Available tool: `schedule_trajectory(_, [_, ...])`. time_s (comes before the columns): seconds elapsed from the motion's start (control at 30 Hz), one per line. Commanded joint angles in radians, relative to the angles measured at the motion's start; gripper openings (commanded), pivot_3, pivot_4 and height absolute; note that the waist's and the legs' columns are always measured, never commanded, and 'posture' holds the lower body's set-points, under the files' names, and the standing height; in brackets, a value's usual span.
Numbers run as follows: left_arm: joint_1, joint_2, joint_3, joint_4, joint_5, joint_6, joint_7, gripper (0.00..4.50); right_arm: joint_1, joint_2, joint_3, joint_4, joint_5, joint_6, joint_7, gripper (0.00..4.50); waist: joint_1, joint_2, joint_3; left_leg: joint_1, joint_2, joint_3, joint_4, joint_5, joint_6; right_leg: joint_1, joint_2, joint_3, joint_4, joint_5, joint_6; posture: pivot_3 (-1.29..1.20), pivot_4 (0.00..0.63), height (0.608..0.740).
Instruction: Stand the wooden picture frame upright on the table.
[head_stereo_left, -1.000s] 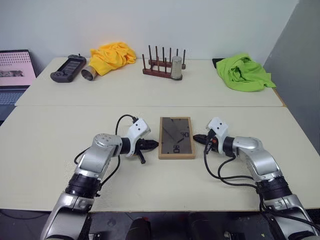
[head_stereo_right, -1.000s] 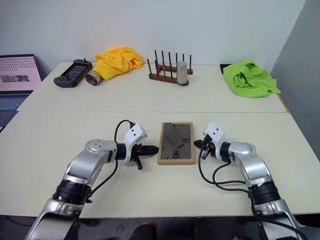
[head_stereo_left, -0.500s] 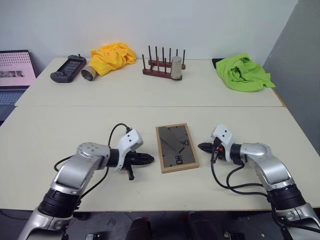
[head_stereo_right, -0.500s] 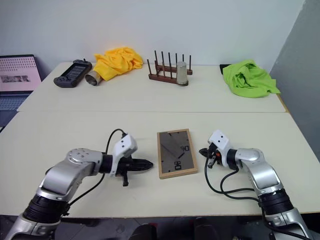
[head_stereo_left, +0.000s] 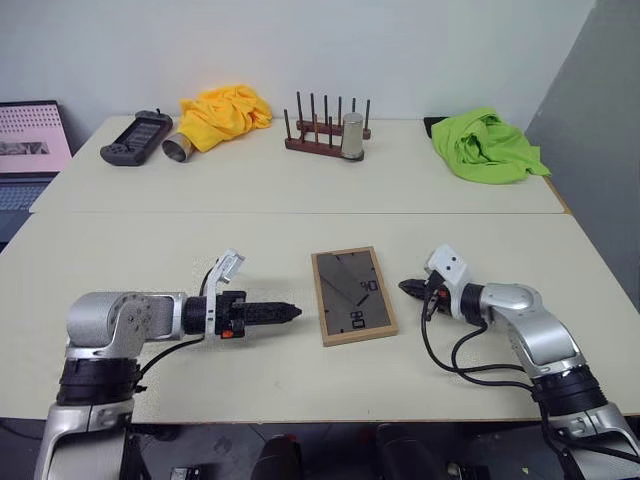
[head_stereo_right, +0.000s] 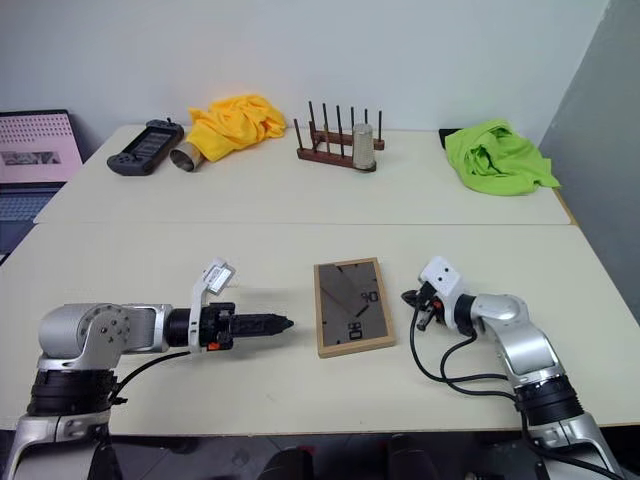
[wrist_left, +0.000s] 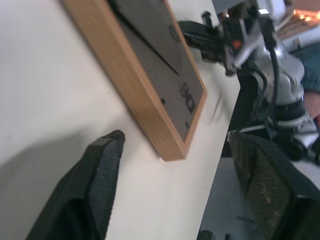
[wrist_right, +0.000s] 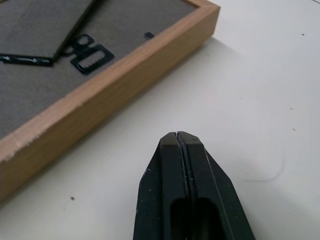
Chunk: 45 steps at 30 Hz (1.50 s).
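Observation:
The wooden picture frame (head_stereo_left: 351, 296) lies flat on the table (head_stereo_left: 150, 250), dark grey back panel and folded stand facing up. My left gripper (head_stereo_left: 288, 312) hovers just left of the frame, pointing at its left edge without touching it. In the left wrist view its fingers (wrist_left: 102, 180) stand wide apart, open and empty, with the frame's near corner (wrist_left: 170, 145) ahead of them. My right gripper (head_stereo_left: 406, 288) sits just right of the frame, shut with nothing in it. The right wrist view has its fingertips (wrist_right: 177, 140) pressed together a short way from the frame's wooden edge (wrist_right: 100, 95).
On the far table stand a dark peg rack (head_stereo_left: 320, 128) with a metal cup (head_stereo_left: 352, 136), a yellow cloth (head_stereo_left: 226, 110), a tipped metal cup (head_stereo_left: 178, 147), a black handheld console (head_stereo_left: 136, 138) and a green cloth (head_stereo_left: 488, 146). A laptop (head_stereo_left: 28, 140) sits at far left.
The left gripper drew back leftward from the frame, rolled over and opened. The frame slid slightly toward me and turned a little early on. The right gripper stayed shut beside it.

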Motion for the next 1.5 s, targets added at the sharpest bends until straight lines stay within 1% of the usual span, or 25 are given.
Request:
schedule_trajectory(0.03, [-0.027, -0.055, 0.034, 0.058, -0.027, 0.044, 0.060, 4.45, -0.001, 0.009, 0.018, -0.057, 0.006, 0.009, 0.006, 0.00, -0.001, 0.000, 0.000, 0.000, 0.000, 0.000, 0.000, 0.000, 0.000, 0.000, 0.000, 0.000, 0.000, 0.000, 0.000, 0.00, 0.150, 0.740])
schedule_trajectory(0.13, [-0.021, -0.084, 0.017, 0.083, -0.017, 0.049, 0.092, 4.45, 0.001, 0.020, 0.034, -0.080, 0.011, 0.024, 0.005, 0.00, -0.002, 0.000, 0.000, 0.000, 0.000, 0.000, 0.000, 0.000, 0.000, 0.000, 0.000, 0.000, 0.000, 0.000, 0.000, 0.00, 0.150, 0.740])
schedule_trajectory(0.3, [0.006, -0.106, -0.058, 0.111, 0.007, 0.017, 0.120, 4.45, -0.020, 0.057, 0.060, -0.097, 0.011, 0.047, -0.011, 0.00, -0.001, 0.001, -0.001, 0.001, 0.000, 0.000, 0.000, 0.000, 0.000, 0.001, -0.001, 0.000, 0.000, 0.000, 0.000, 0.00, 0.150, 0.740])
schedule_trajectory(0.53, [-0.012, -0.145, -0.059, 0.105, -0.023, 0.016, 0.126, 4.45, -0.027, 0.120, 0.078, -0.136, 0.020, 0.094, -0.045, 0.00, 0.005, 0.002, -0.003, 0.001, -0.001, 0.000, 0.000, 0.000, 0.000, 0.002, -0.001, 0.000, 0.000, 0.000, 0.000, 0.00, 0.150, 0.740])
schedule_trajectory(0.7, [-0.017, -0.142, -0.055, 0.083, -0.041, 0.004, 0.116, 4.45, -0.020, 0.140, 0.082, -0.147, 0.016, 0.109, -0.063, 0.00, 0.015, 0.002, -0.003, 0.001, -0.001, 0.000, 0.000, 0.000, 0.000, 0.002, -0.002, 0.000, -0.001, 0.000, 0.000, 0.00, 0.150, 0.740])
schedule_trajectory(0.83, [-0.019, -0.126, -0.039, 0.074, -0.063, -0.002, 0.098, 3.76, -0.013, 0.135, 0.077, -0.146, 0.022, 0.112, -0.066, 0.00, 0.021, 0.002, -0.003, 0.001, -0.001, 0.000, 0.000, 0.000, 0.000, 0.002, -0.002, 0.000, -0.001, 0.000, 0.000, 0.00, 0.150, 0.740])
schedule_trajectory(1.07, [-0.020, -0.102, -0.041, 0.064, -0.068, -0.029, 0.080, 2.39, -0.012, 0.128, 0.056, -0.148, 0.040, 0.121, -0.066, 0.00, 0.020, 0.002, -0.002, 0.000, -0.001, 0.000, 0.000, 0.000, 0.000, 0.000, -0.001, 0.000, -0.001, 0.000, 0.000, 0.00, 0.150, 0.740])
schedule_trajectory(1.13, [-0.032, -0.108, -0.024, 0.074, -0.068, -0.046, 0.087, 1.97, -0.016, 0.123, 0.045, -0.153, 0.048, 0.131, -0.065, 0.00, 0.021, 0.002, -0.002, 0.000, -0.001, 0.000, 0.000, 0.000, 0.000, 0.000, -0.001, 0.000, -0.001, 0.000, 0.000, 0.00, 0.150, 0.740])
schedule_trajectory(1.23, [-0.049, -0.104, -0.011, 0.077, -0.072, -0.076, 0.083, 1.40, -0.017, 0.097, 0.021, -0.145, 0.053, 0.132, -0.057, 0.00, 0.022, 0.002, -0.002, 0.000, -0.001, 0.000, 0.000, 0.000, 0.000, 0.000, -0.001, 0.000, -0.001, 0.000, 0.000, 0.00, 0.150, 0.740])
schedule_trajectory(1.27, [-0.053, -0.100, -0.013, 0.077, -0.067, -0.094, 0.086, 1.32, -0.018, 0.082, 0.012, -0.139, 0.054, 0.127, -0.052, 0.00, 0.022, 0.002, -0.002, 0.000, -0.001, 0.000, 0.000, 0.000, 0.000, 0.000, -0.001, 0.000, -0.001, 0.000, 0.000, 0.00, 0.150, 0.740])
schedule_trajectory(1.4, [-0.051, -0.069, -0.024, 0.047, -0.051, -0.186, 0.061, 1.31, -0.041, 0.041, -0.037, -0.134, 0.097, 0.145, -0.031, 0.00, 0.021, 0.002, -0.002, 0.000, -0.001, 0.000, 0.000, 0.000, 0.000, 0.000, -0.001, 0.000, -0.001, 0.000, 0.000, 0.00, 0.150, 0.740])
schedule_trajectory(1.5, [-0.058, -0.044, -0.036, 0.050, -0.045, -0.229, 0.043, 1.31, -0.081, 0.035, -0.103, -0.173, 0.216, 0.257, 0.016, 0.50, 0.017, 0.002, -0.002, 0.000, 0.000, 0.000, -0.001, 0.000, 0.000, 0.000, -0.001, 0.000, -0.001, 0.000, 0.000, 0.00, 0.150, 0.740])
